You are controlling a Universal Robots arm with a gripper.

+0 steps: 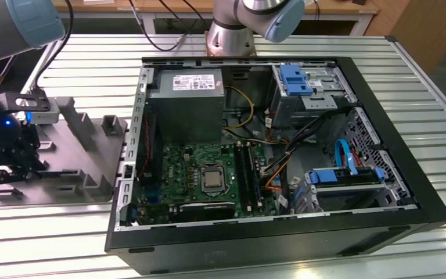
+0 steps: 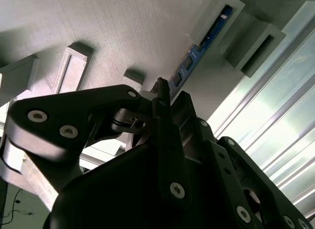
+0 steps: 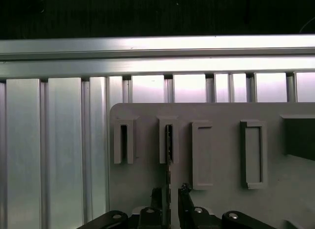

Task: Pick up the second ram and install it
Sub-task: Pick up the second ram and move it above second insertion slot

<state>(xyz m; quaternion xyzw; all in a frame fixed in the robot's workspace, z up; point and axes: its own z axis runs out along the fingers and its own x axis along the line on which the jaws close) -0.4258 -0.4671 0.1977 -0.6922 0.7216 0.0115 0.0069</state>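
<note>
Thin bluish-green circuit-board stick (image 3: 169, 140) stands edgewise in the grey slotted holder (image 3: 221, 155), long axis running into my black claw (image 3: 170, 193); I cannot tell whether it grips.

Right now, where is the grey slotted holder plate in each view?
Exterior view: holder plate at the exterior view's left, beside the computer case.
First wrist view: holder plate ahead of the tool.
Second wrist view: holder plate beyond the tool.
Shared landmark: the tool.

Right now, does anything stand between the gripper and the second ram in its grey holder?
Nothing visible does. In both wrist views the gripper straddles the second ram, which stands on edge in a slot of the grey holder.
</note>
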